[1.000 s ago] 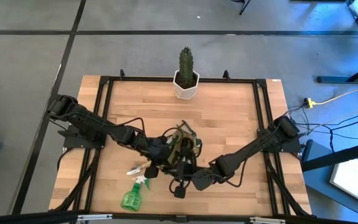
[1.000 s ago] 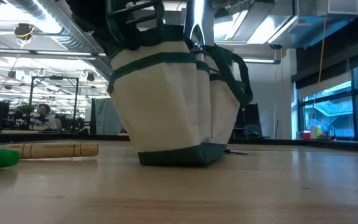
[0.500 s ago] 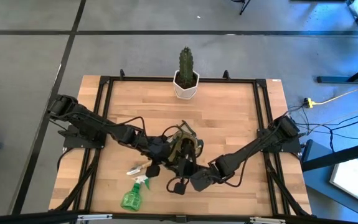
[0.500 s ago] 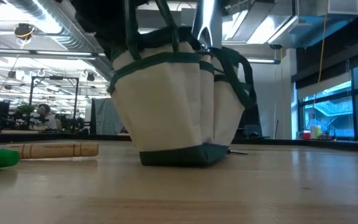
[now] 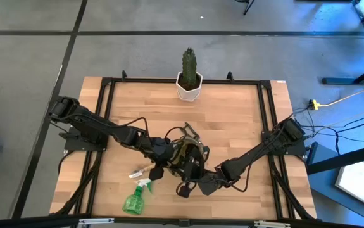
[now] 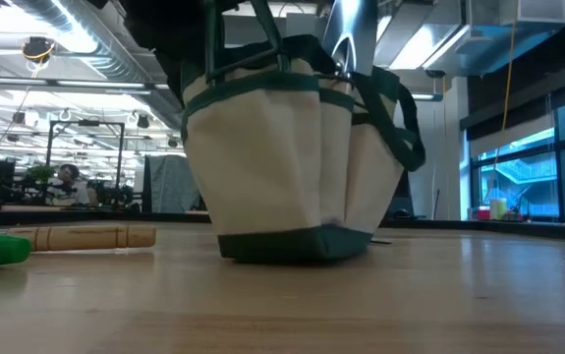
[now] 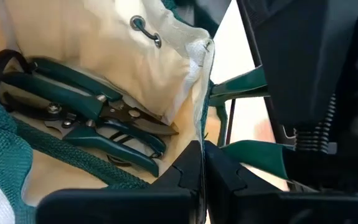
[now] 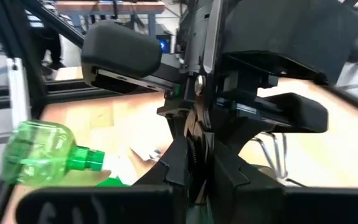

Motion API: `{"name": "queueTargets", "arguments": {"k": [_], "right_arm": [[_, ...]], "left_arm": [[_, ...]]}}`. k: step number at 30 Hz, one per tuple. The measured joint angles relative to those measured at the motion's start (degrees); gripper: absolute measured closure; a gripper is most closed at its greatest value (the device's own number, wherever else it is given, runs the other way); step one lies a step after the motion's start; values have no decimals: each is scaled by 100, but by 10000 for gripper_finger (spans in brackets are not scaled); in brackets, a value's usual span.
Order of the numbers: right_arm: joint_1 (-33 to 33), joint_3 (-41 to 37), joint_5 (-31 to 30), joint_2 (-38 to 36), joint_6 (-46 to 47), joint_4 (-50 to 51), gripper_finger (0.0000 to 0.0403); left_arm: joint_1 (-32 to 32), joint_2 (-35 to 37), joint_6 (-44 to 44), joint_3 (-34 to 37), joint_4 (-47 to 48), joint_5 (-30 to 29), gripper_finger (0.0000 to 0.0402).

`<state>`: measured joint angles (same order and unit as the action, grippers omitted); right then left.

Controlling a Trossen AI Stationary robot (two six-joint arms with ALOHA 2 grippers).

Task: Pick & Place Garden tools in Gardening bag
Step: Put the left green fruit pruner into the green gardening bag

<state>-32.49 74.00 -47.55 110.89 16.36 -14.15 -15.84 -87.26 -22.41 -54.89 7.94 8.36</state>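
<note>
High view showed the spray bottle [image 5: 133, 199] lying at the near left of the surface [image 5: 232, 126]. Left end effector [image 5: 166, 154] pinched the bag [image 5: 185, 155] rim, probably steadying it; right end effector [image 5: 197, 183] clamped a tool.

I'm looking at an open industrial lab. Behind the wooden table [image 6: 361, 305]: exposed ceiling ducts [image 6: 76, 44], equipment racks [image 6: 85, 157], big windows [image 6: 528, 167].

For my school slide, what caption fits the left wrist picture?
Left gripper pinches the gardening bag's rim, with pruning shears lying inside.
</note>
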Motion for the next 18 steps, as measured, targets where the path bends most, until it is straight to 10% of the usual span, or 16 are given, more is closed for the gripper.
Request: {"name": "queueTargets", "arguments": {"k": [18], "right_arm": [[-101, 48, -916, -22, -17, 484, 371]], "left_arm": [[255, 7, -134, -6, -137, -41, 399]]}}
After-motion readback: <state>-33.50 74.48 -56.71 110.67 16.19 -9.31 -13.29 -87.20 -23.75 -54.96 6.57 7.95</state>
